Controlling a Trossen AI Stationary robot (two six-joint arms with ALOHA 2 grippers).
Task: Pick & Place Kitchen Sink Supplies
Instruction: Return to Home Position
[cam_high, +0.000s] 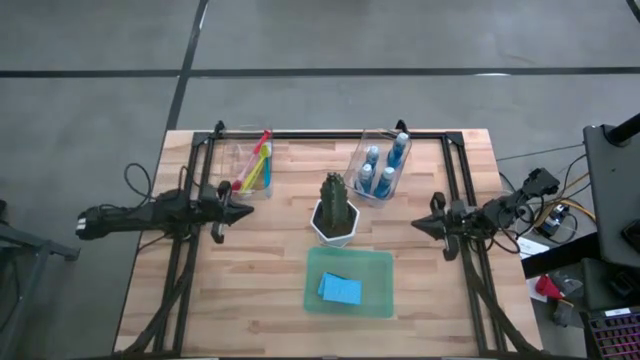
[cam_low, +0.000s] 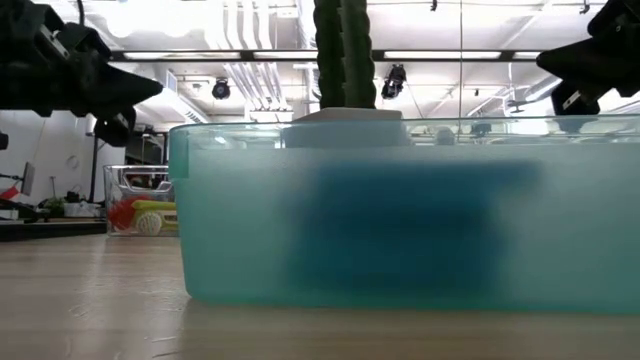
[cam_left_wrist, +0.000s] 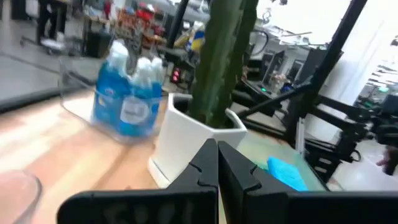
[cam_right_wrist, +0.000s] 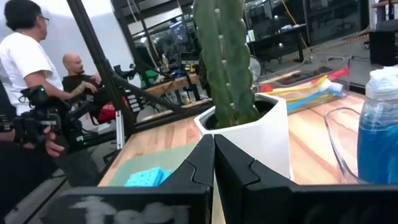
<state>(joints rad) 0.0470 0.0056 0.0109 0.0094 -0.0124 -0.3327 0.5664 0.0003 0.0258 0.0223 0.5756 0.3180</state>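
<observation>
Several small clear bottles of blue liquid (cam_high: 382, 168) stand in a clear bin at the back right. Yellow, red and blue brushes (cam_high: 256, 168) lean in another clear bin at the back left. Two blue sponges lie flat in the green tray (cam_high: 384, 268) near the front. My left gripper (cam_high: 246, 212) hangs shut at the table's left, pointing level toward the plant. My right gripper (cam_high: 418, 225) hangs shut at the right, also pointing at the plant. Neither has anything between its fingers.
A dark green cactus in a white pot (cam_high: 336, 212) stands at the table's middle, between the two grippers. A black frame (cam_high: 452, 170) runs along the table's sides and back. People (cam_right_wrist: 25, 68) show in the room beyond the table.
</observation>
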